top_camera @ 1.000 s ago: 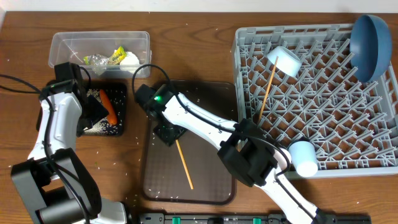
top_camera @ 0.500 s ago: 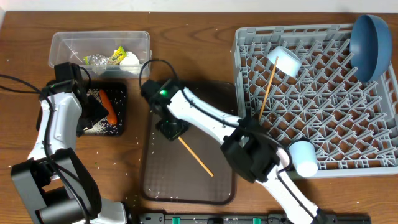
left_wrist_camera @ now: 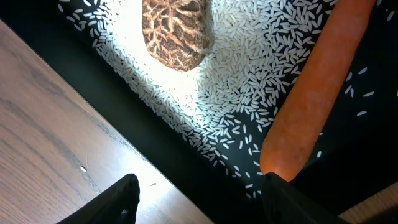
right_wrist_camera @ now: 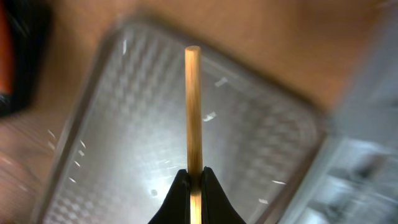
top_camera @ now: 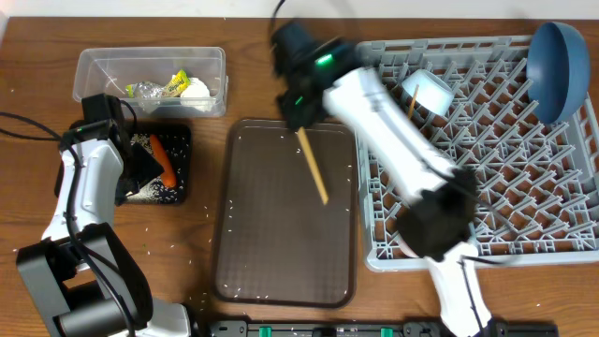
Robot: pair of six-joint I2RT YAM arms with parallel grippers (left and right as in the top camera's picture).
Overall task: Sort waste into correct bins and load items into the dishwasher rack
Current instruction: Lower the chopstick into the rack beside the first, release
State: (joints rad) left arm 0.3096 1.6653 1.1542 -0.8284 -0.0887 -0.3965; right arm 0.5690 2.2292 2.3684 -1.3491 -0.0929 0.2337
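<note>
Wrist views: carrot (left_wrist_camera: 317,87) cut off, rack (right_wrist_camera: 368,177) blurred.

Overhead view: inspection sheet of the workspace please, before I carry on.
Surface: wooden table, loose grains scattered.
Job's things: carrot, brown lump, rice in black tray; wrapper, tissue in clear tub; cup, blue plate, second chopstick in rack.
Clutter: brown serving tray, specks on it.
Grippers: left gripper open over black tray's edge; right gripper shut on chopstick.
Cables: black cable beside left arm.
Surroundings: nothing seen.
</note>
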